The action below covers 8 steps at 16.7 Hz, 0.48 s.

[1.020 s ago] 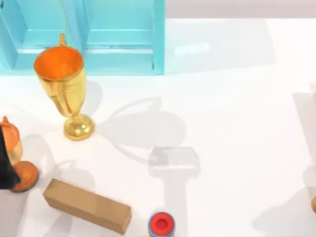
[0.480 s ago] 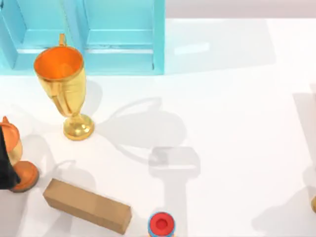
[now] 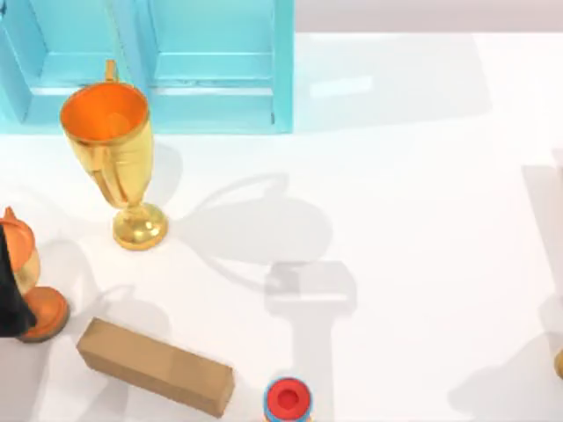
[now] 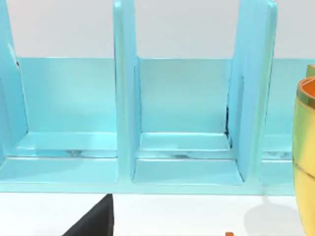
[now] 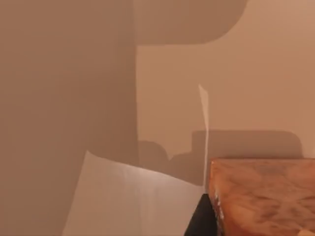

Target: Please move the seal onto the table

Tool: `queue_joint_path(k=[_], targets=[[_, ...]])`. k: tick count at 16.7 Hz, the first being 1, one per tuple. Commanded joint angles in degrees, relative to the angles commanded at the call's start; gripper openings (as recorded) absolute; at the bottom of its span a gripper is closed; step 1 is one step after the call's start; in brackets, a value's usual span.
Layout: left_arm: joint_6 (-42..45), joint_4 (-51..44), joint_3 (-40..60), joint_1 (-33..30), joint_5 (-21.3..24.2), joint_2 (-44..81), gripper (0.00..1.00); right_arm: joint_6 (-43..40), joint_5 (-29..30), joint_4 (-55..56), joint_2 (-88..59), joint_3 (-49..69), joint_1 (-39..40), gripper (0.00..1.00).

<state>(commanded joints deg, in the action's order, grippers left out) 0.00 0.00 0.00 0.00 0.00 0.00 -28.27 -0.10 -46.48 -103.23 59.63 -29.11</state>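
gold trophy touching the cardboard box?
Apart. In the top view, bare white table shows between the gold trophy base and the cardboard box, which lies nearer the front edge.

My left arm (image 3: pixel 9 290) shows as a dark shape at the left edge of the top view, low over the worktop's (image 3: pixel 422 220) left side. In the left wrist view a black, slanted part of the left pincer (image 4: pixel 96 221) juts into the frame. In the right wrist view a dark wedge of the right pincer (image 5: pixel 201 219) sits at the frame's edge.
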Motion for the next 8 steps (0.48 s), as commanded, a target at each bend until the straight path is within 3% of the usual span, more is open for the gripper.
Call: queue_joint_path(k=[8], targets=[[0.0, 0.0, 0.0, 0.0, 0.0, 0.0, 1.0, 0.0, 0.0, 0.0, 0.0, 0.0, 0.0, 0.0]])
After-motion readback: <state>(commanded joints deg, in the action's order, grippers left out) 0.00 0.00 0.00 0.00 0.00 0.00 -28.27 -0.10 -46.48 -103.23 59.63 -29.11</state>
